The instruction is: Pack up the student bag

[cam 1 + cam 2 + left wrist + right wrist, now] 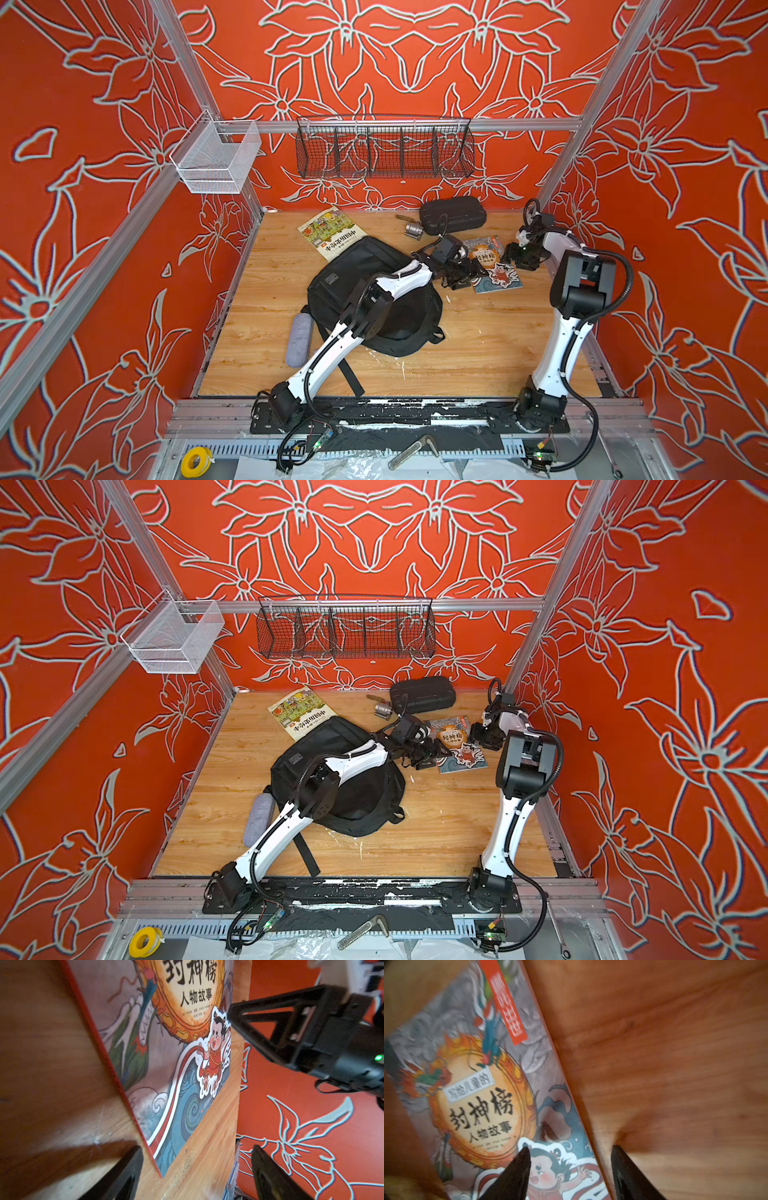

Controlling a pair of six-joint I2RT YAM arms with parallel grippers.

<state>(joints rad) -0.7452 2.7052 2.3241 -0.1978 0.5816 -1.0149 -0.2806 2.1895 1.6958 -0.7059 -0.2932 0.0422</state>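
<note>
The student bag (353,266) (299,750) lies flat mid-table, a black backpack partly under my left arm. To its right lies a storybook (496,270) (461,750) (176,1047) (483,1095) with a cartoon child on the cover. My left gripper (459,280) (424,759) (196,1153) is open low over the table, with the book's near corner between its fingers. My right gripper (512,259) (474,739) (571,1150) is open at the book's opposite edge. One fingertip (523,1159) is over the cover, the other over bare wood.
A second picture book (332,232) lies behind the bag. A black hard case (453,214) and a small metal object (413,230) sit at the back. A grey pouch (299,338) lies left of the bag. Wire baskets (384,151) (216,160) hang on the rails.
</note>
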